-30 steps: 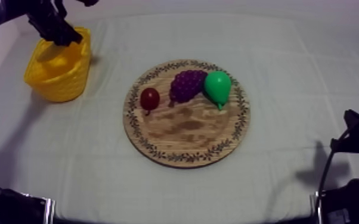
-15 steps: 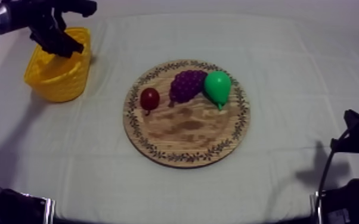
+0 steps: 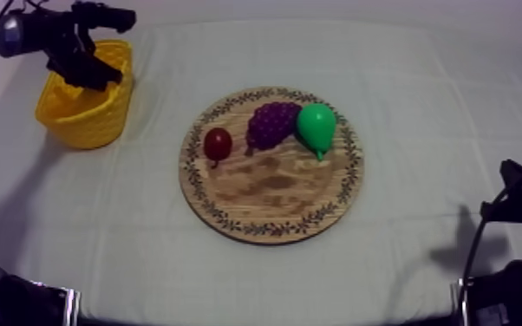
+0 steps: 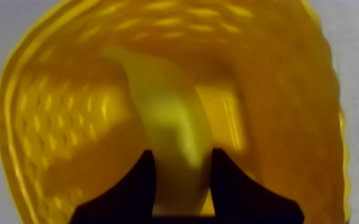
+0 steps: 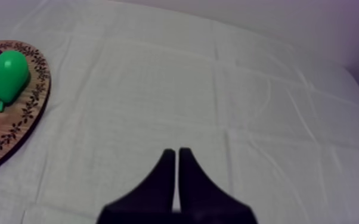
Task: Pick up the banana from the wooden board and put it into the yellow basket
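Top view: we see a grey-white cloth (image 3: pixel 455 130) covering the whole table, smooth apart from faint creases, with a pale wall behind its far edge. At the centre lies a round wooden board with a patterned rim (image 3: pixel 273 195), which carries a small red fruit (image 3: pixel 218 142), a purple bunch of grapes (image 3: pixel 271 123) and a green pear (image 3: pixel 316 126) along its upper part. A yellow basket (image 3: pixel 82 117) stands at the upper left, near the cloth's edge, and our left gripper (image 3: pixel 87 71) hangs over its rim. Open cloth runs all round the board. Our right arm (image 3: pixel 520 208) sits at the lower right edge.

Left wrist view: the black fingers (image 4: pixel 143 179) are spread, and the yellow banana (image 4: pixel 170 119) shows in the gap between them, lying inside the basket.

Right wrist view: our right gripper (image 5: pixel 176 152) is pressed together as a narrow wedge above bare cloth, well apart from the board's edge and the pear.
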Motion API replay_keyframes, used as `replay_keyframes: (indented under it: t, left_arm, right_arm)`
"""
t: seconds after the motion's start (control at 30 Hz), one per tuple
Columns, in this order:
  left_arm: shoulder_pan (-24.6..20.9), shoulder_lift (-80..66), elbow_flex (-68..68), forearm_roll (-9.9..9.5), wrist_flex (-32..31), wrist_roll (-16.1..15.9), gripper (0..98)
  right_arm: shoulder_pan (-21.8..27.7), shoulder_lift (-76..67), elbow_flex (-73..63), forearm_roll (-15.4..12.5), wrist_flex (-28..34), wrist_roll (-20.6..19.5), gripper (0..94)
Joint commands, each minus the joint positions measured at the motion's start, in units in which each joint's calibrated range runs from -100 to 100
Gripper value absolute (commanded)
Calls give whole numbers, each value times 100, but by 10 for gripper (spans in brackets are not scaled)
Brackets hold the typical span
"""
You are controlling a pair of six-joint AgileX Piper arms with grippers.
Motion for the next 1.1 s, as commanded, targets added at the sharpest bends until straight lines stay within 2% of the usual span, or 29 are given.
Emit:
replay_keyframes:
  t: [0.0,0.23,0.4,0.57,0.67,0.87,1.07]
  left_arm:
    - [-10,9,22,22,-58,-82,343]
    - [14,-95,75,79,-208,-230,469]
    - [29,-216,84,115,-270,-251,484]
    - [0,-453,200,201,-386,-243,380]
    - [-40,-690,396,262,-535,-215,274]
    - [-177,-1384,1034,666,-948,-551,75]
    - [-181,-2565,2058,756,-1271,-522,10]
  right_arm:
    - [0,-2,2,1,4,0,3]
    - [0,-2,2,1,4,0,3]
    - [0,-2,2,1,4,0,3]
    - [0,-2,2,1,4,0,3]
    - [0,-2,2,1,4,0,3]
    - [0,-2,2,1,4,0,3]
    - [0,-2,2,1,4,0,3]
